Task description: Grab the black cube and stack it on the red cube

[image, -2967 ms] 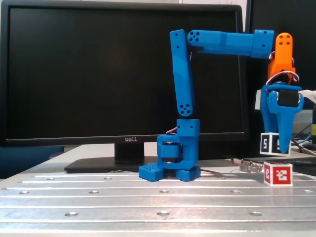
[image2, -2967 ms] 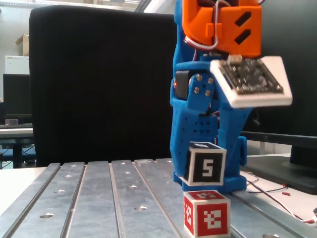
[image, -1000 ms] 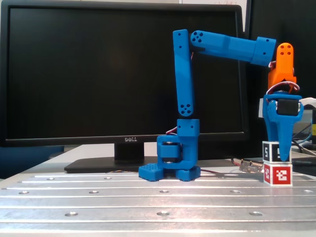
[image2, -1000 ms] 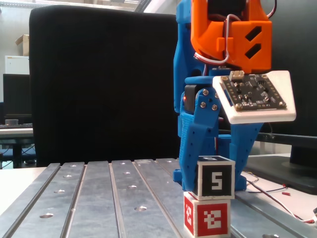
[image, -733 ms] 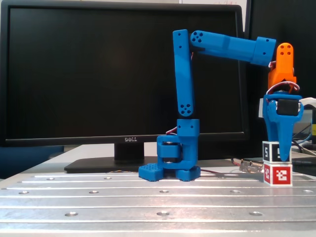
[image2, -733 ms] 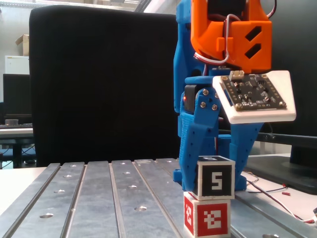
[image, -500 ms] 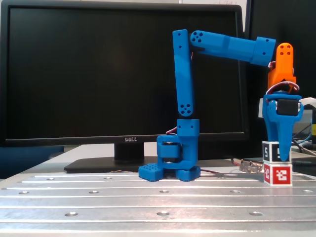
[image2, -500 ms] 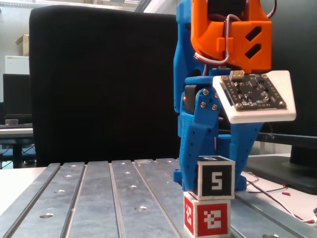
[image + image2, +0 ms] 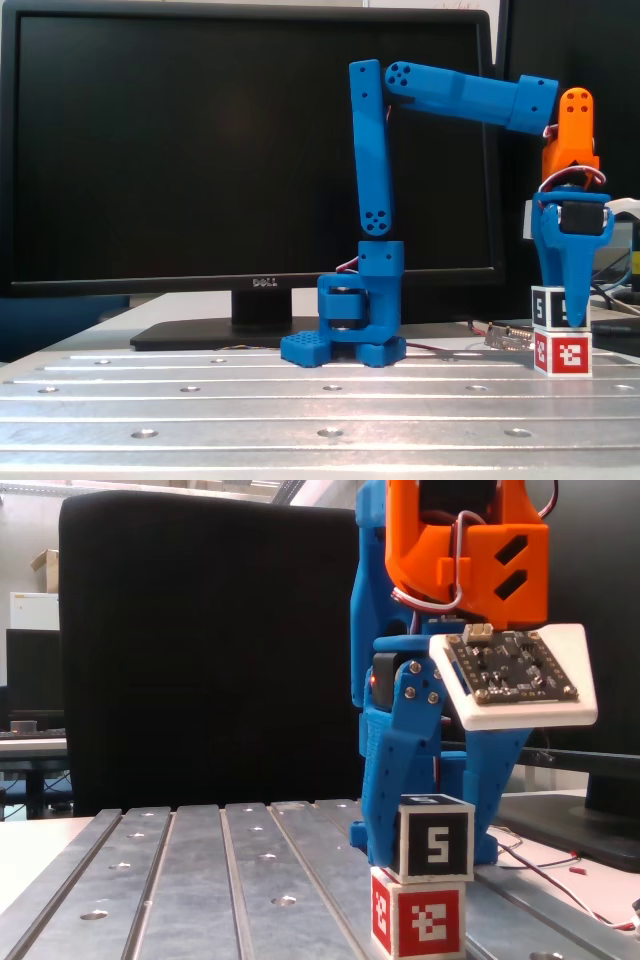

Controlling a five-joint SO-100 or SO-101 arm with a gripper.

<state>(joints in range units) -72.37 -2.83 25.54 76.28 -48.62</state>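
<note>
The black cube sits squarely on the red cube, near the bench's right edge in a fixed view. The tool pinches the black cube; its fingertips hide behind it in the other view. Open bench lies leftward, and a monitor stands behind.

Matt blue plastic arm on a brushed metal table (grooved, dull sheen).
</note>
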